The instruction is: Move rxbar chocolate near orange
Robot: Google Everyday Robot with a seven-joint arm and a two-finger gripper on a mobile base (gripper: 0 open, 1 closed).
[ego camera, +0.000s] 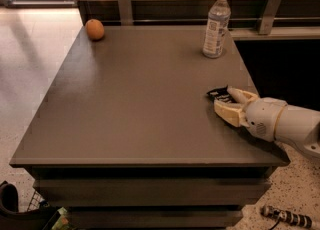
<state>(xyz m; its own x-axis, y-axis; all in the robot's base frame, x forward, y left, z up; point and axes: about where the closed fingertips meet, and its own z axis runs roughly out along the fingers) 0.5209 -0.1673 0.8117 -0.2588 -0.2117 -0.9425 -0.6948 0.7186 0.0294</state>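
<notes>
The rxbar chocolate (217, 93) is a flat black wrapper with white lettering, lying on the dark table (140, 99) near its right edge. My gripper (223, 99) reaches in from the right, low over the tabletop, right at the bar; only the bar's left end shows past it. The orange (94, 29) sits at the table's far left corner, far from the bar and the gripper.
A clear water bottle (216, 24) with a white cap stands upright at the back right of the table, beyond the gripper. Metal posts (124, 6) and a wooden wall run behind the far edge. The table's right edge lies just under my arm.
</notes>
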